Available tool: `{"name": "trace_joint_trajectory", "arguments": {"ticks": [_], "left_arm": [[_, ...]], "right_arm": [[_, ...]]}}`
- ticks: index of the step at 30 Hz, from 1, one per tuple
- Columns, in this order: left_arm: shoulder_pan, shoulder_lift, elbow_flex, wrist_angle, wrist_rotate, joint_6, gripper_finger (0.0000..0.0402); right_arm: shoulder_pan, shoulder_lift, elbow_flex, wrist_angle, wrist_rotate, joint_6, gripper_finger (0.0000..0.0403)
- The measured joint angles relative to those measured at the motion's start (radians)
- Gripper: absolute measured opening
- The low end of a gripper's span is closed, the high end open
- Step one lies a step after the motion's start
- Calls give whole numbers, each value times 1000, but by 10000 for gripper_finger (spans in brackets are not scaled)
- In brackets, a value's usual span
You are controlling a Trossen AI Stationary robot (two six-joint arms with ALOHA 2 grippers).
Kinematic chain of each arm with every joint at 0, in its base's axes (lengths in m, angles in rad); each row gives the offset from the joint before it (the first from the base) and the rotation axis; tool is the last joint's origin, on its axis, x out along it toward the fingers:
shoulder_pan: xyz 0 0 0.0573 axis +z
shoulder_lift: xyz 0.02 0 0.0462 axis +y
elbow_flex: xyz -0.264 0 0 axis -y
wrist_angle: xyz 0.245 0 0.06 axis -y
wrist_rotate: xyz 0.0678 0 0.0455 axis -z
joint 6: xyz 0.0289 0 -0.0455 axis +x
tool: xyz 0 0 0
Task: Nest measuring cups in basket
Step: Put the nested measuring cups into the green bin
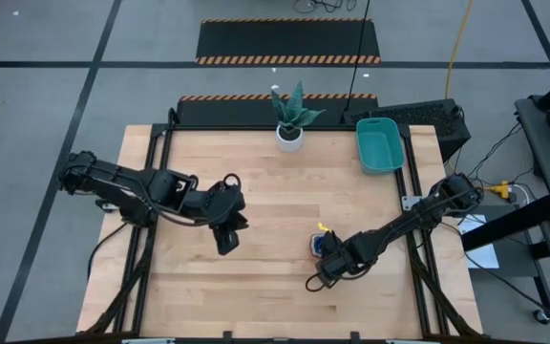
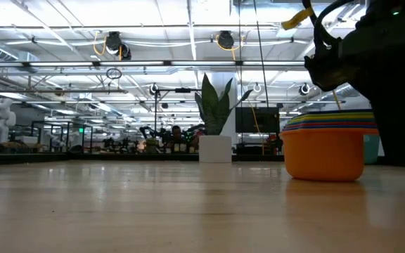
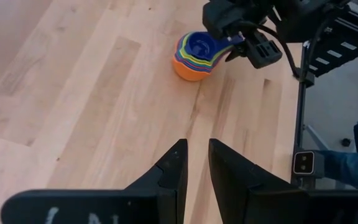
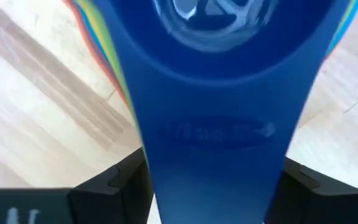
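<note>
The measuring cups stand nested in one stack on the table's near right part, an orange cup at the bottom and a dark blue one on top. My right gripper hangs over the stack's handles, pointing down, open, with one finger on each side of the dark blue handle. My left gripper waits above the table's middle, well left of the stack. Its fingers are almost together, with only a thin slit and nothing between them. The teal basket stands at the far right with no cup showing inside. My right gripper comes from above with its fingers across the top cup's dark blue handle, one on each side. The handle fills the gap between them. I cannot tell whether they touch it. The stack rests upright on the table.
A white pot with a plant stands at the far edge near the middle, left of the basket. Bare wood lies between the stack and the basket. The table's metal frame runs along the right edge well away from the stack.
</note>
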Motion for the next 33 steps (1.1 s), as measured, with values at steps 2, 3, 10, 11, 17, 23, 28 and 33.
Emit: {"name": "trace_joint_trajectory", "arguments": {"ticks": [2, 3, 10, 11, 17, 23, 28, 33], "left_arm": [[0, 0, 0, 0, 0, -2, 67], [0, 0, 0, 0, 0, -3, 67], [0, 0, 0, 0, 0, -2, 67], [0, 0, 0, 0, 0, -2, 67], [0, 0, 0, 0, 0, -5, 67], [0, 0, 0, 1, 0, -29, 67], [0, 0, 0, 9, 0, -51, 67], [-17, 0, 0, 9, -1, -58, 67]], "right_arm": [[-4, 0, 0, -2, -18, -9, 210], [-5, 0, 0, 1, -19, -11, 205], [-5, 0, 0, 1, -39, -15, 163], [-5, 0, 0, 0, -39, -16, 158], [-5, 0, 0, -3, -39, -7, 134], [-5, 0, 0, -3, -38, 8, 128], [-5, 0, 0, -2, -37, 19, 128], [-5, 0, 0, 0, -36, 22, 128]]}}
